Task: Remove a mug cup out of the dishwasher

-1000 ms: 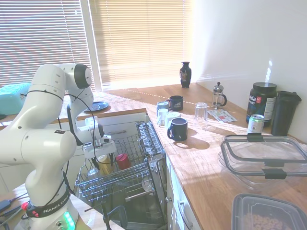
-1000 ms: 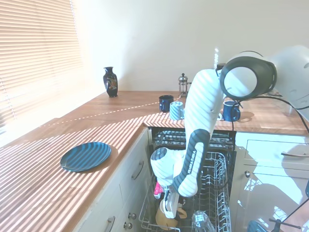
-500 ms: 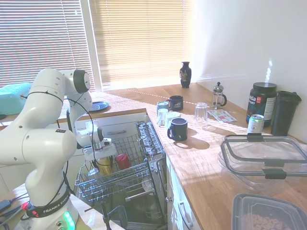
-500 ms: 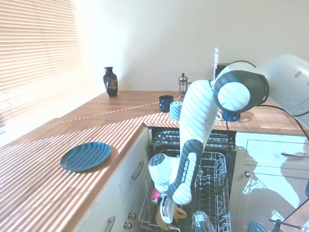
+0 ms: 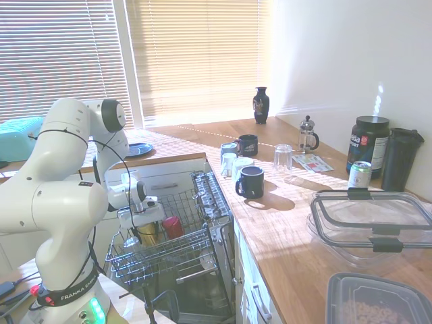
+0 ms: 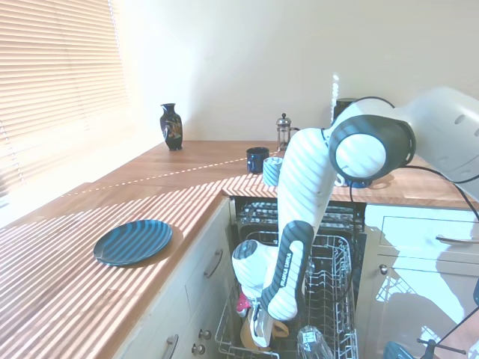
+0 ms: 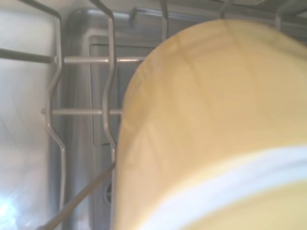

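Mustard-yellow mug cup (image 5: 147, 233) seen low in the wire rack of the dishwasher (image 5: 192, 256), just beside a red cup (image 5: 172, 226). Gripper (image 5: 140, 221) of the white arm set right down at the mug; could not tell whether clamped on it or apart, being hidden by the wrist housing in both outside views. Judged the risks thus: might snag the mug's handle or rim on the rack tines (image 7: 110, 86) if lifted at a tilt, might knock the red cup if swung sideways, might drop the mug if held by only a thin edge. Showed, in the wrist view alone, the mug's curved yellow wall filling the frame close against the grey wires. Showed, in the outside views only, the neighbouring cup, the open rack and the wooden counter (image 5: 283, 202), a likely place to set down.
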Motion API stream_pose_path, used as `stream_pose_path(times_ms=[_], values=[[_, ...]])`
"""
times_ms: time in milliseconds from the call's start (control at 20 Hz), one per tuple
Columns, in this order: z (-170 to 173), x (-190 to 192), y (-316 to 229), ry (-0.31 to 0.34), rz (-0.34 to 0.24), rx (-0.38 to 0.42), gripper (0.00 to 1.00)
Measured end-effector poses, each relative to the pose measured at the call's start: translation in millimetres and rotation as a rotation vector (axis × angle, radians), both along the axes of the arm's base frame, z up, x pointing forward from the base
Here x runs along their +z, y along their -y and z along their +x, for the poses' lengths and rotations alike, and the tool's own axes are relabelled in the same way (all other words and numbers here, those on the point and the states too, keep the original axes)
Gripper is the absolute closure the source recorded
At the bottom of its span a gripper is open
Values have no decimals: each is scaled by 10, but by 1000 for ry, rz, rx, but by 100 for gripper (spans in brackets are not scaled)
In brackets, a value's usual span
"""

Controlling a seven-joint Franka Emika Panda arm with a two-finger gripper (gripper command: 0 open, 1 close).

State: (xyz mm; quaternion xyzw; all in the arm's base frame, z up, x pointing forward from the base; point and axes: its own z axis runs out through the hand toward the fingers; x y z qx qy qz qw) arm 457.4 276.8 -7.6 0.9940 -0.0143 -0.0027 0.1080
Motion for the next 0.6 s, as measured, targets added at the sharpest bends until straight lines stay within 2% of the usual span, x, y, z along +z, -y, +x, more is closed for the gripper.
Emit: stream_pose_path(times_ms=[400,600], values=[[-4,5,-17,4,1,-10,100],[-54,-24,39,-3,-18,-5,100]])
